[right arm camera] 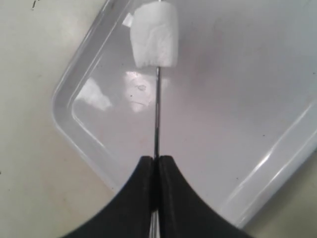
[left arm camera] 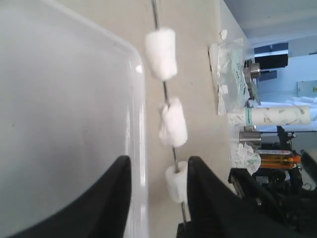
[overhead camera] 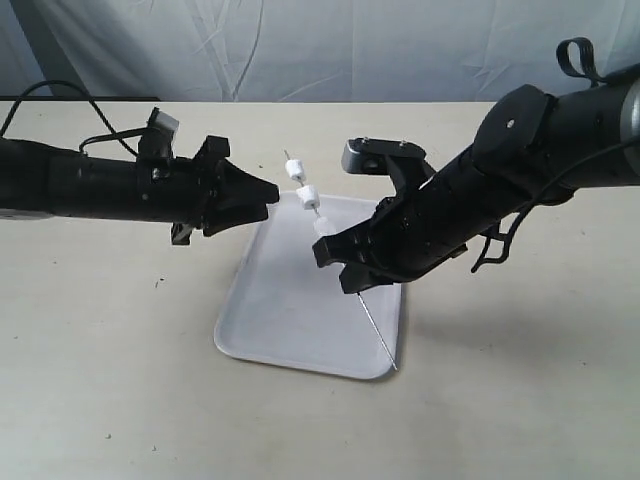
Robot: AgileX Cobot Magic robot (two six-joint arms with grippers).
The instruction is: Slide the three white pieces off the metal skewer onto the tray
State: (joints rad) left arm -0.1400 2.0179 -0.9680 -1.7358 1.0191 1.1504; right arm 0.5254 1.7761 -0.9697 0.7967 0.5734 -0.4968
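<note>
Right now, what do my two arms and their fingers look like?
Both arms are matte black tubes: the left arm carries a thin black cable, the right arm has a round joint cap and a silver-grey bracket. The fingers are plain black, tapering to curved tips. No markings show.

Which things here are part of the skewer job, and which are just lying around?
In the job: three white pieces, metal skewer, tray, left hand, right hand gripping the skewer.
Lying about: clear plastic packet, white tube, orange item.
</note>
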